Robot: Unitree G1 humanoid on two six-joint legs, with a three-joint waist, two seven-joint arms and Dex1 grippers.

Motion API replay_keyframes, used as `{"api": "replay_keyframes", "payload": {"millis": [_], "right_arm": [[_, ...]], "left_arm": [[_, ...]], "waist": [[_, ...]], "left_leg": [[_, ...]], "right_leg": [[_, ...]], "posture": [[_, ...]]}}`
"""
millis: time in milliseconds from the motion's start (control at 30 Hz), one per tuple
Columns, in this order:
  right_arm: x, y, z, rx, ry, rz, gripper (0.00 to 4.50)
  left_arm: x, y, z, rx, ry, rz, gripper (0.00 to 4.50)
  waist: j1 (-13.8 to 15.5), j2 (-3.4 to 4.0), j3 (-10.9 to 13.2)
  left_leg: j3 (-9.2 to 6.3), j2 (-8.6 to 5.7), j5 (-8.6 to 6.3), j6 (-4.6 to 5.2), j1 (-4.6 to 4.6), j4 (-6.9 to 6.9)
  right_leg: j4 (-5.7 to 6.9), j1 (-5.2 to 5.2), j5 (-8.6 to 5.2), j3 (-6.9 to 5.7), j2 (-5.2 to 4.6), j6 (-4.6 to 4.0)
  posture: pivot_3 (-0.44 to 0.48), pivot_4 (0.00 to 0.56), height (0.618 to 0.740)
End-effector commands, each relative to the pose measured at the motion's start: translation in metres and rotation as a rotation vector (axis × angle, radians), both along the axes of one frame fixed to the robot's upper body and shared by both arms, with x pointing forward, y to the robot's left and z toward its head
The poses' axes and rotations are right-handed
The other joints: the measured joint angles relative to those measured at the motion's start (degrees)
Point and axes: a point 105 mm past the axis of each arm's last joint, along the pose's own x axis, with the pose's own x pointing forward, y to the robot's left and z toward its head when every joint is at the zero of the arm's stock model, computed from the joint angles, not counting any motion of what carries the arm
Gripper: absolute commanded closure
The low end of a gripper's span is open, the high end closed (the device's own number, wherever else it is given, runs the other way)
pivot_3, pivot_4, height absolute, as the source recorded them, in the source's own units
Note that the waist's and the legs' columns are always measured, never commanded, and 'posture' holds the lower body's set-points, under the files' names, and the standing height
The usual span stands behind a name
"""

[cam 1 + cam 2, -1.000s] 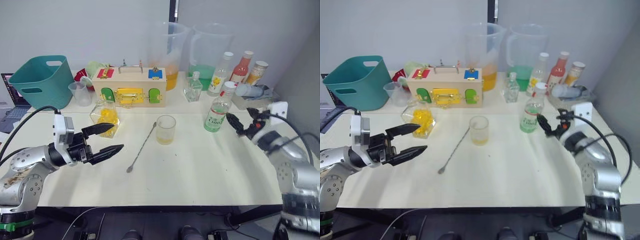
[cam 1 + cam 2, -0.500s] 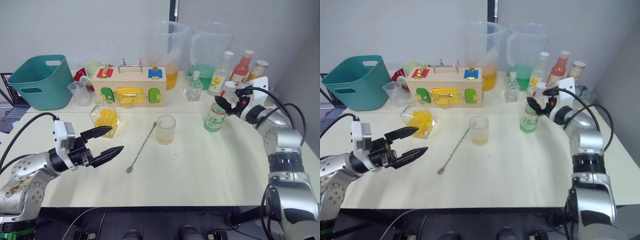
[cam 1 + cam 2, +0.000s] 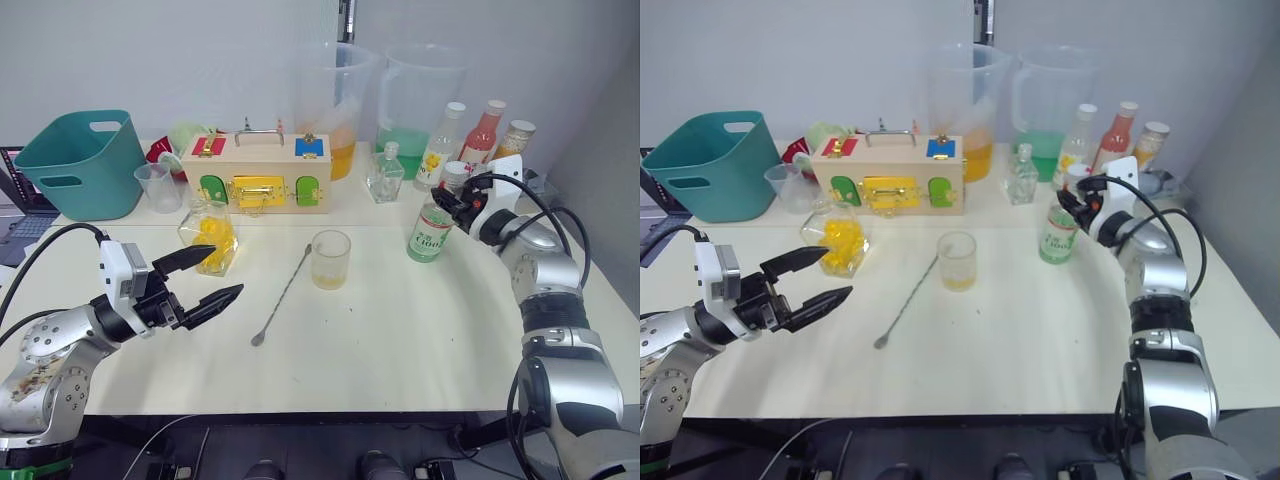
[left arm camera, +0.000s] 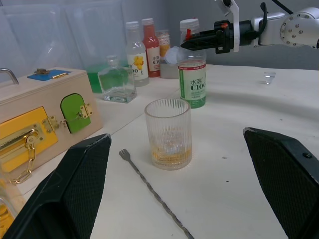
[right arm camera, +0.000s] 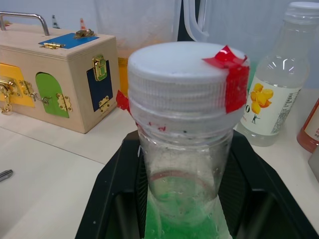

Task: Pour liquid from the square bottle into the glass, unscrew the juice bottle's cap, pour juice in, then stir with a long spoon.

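The juice bottle (image 3: 431, 232), with a green-and-white label, stands upright right of the glass (image 3: 331, 258), which holds a little amber liquid. My right gripper (image 3: 448, 203) is shut on the juice bottle's neck, just under the juice bottle's cap (image 5: 184, 74); the cap is white with red tape. The long spoon (image 3: 283, 295) lies flat on the table left of the glass. The square bottle (image 3: 210, 232) with yellow liquid stands at the left. In front of the square bottle my left gripper (image 3: 233, 271) hovers open and empty.
A wooden latch box (image 3: 257, 175), two large jugs (image 3: 335, 95), a small clear stoppered bottle (image 3: 385, 175), a yellow-flower bottle (image 3: 440, 145) and a red bottle (image 3: 482, 133) line the back. A teal basket (image 3: 85, 160) and a measuring cup (image 3: 160, 185) stand back left.
My right gripper came in from the right of the juice bottle to its neck and closed around it. The left gripper has barely moved.
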Motion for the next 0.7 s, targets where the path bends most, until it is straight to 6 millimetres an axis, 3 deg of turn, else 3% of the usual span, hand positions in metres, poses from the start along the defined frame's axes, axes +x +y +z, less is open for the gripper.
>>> {"api": "replay_keyframes", "payload": {"millis": [33, 200, 300, 433, 700], "right_arm": [[-0.012, -0.002, 0.036, 0.024, -0.118, 0.022, 3.16], [-0.042, 0.015, 0.053, 0.032, -0.124, 0.174, 3.16], [-0.063, 0.028, 0.053, 0.010, -0.093, 0.272, 3.16], [-0.116, 0.067, 0.050, -0.059, -0.048, 0.520, 3.16], [-0.166, 0.128, 0.027, -0.095, 0.006, 0.736, 3.16]], "left_arm": [[0.000, -0.003, 0.007, 0.015, -0.035, -0.023, 0.00], [0.002, -0.009, 0.004, 0.024, -0.010, -0.081, 0.00], [0.004, -0.012, 0.003, 0.029, 0.002, -0.109, 0.00], [0.012, -0.015, -0.002, 0.048, 0.021, -0.150, 0.00], [0.014, -0.024, -0.013, 0.092, 0.095, -0.257, 0.00]], "waist": [[0.0, 0.00, 0.0], [0.2, 0.14, 0.1], [0.2, 0.17, 0.1], [0.3, 0.17, 0.1], [0.0, 0.16, 0.1]], "left_leg": [[0.00, 0.00, 0.00, 0.00, 0.00, 0.00], [-0.02, -0.01, 0.00, 0.00, -0.09, -0.05], [-0.03, -0.01, 0.00, 0.00, -0.11, -0.10], [-0.06, 0.00, 0.00, 0.01, -0.10, -0.12], [-0.04, 0.03, 0.00, 0.01, -0.01, -0.12]], "right_leg": [[0.00, 0.00, 0.00, 0.00, 0.00, 0.00], [0.00, -0.09, 0.00, -0.01, -0.01, 0.00], [0.00, -0.11, 0.00, -0.02, -0.01, 0.00], [-0.01, -0.09, 0.00, -0.05, 0.00, 0.00], [-0.03, -0.04, -0.02, -0.04, 0.04, -0.01]], "posture": [[0.000, 0.150, 0.740], [0.000, 0.150, 0.740], [0.000, 0.150, 0.740], [0.000, 0.150, 0.740], [0.000, 0.150, 0.740]]}}
